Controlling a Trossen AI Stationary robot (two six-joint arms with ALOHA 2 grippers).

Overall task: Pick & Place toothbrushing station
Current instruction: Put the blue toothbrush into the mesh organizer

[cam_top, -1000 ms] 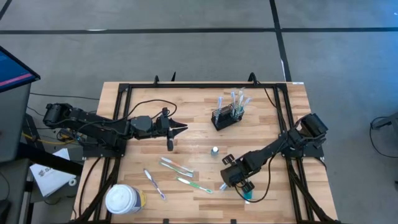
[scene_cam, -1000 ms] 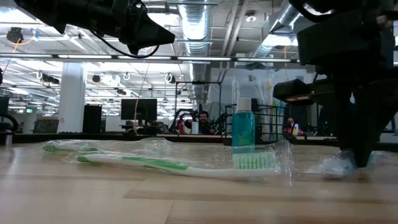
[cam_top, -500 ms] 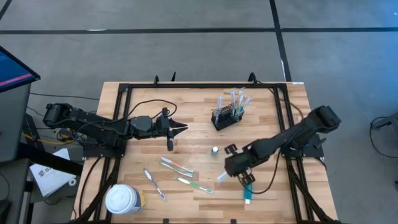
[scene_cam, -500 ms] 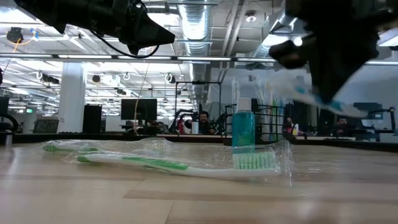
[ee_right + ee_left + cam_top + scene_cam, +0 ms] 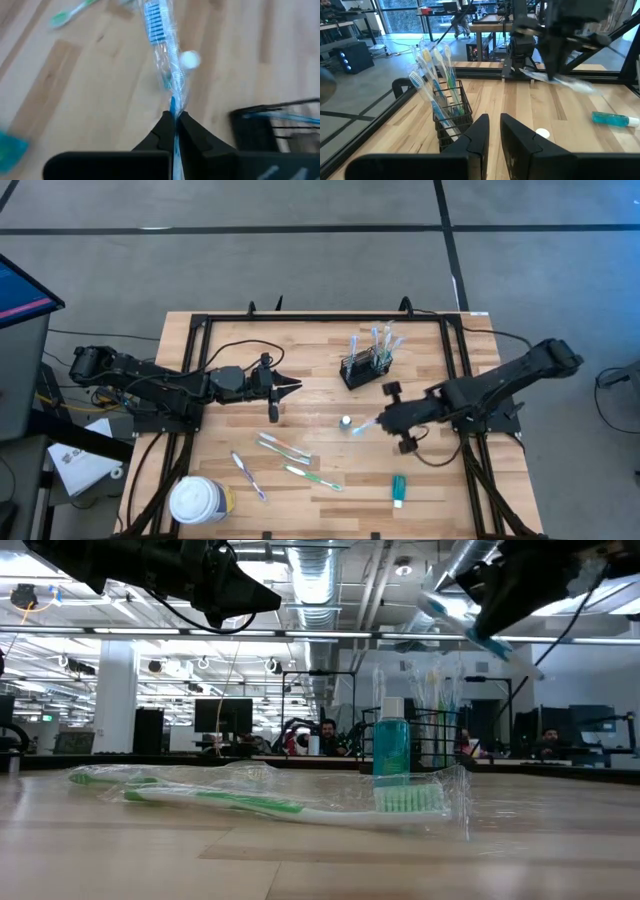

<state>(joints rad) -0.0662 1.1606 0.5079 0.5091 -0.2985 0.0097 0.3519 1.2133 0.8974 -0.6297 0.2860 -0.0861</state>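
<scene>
A round tub with a white lid (image 5: 200, 500) stands at the near left corner of the wooden desk (image 5: 310, 395). The left pincer (image 5: 290, 387) hangs over the left middle of the desk, and its two fingers (image 5: 481, 131) are almost together with nothing between them. Near the front, a pink toothbrush (image 5: 248, 477) lies just right of the tub. Beside it lie two green toothbrushes (image 5: 283, 448), one a bit nearer than the other, both in clear wrap. A small upright teal bottle with a white cap (image 5: 345, 422) stands in the middle of the desk. The black wire caddy (image 5: 364, 367) sits at the far middle of the desk, and a few wrapped toothbrushes (image 5: 431, 67) stand up in it. The right pincer (image 5: 382, 418) is in the air just right of the teal bottle and near the caddy. It is pinched tight on a blue toothbrush (image 5: 162, 47) in clear wrap, and the brush head points left toward the bottle. A small teal tube (image 5: 398, 490) lies flat at the near right part of the desk, well apart from the caddy.
</scene>
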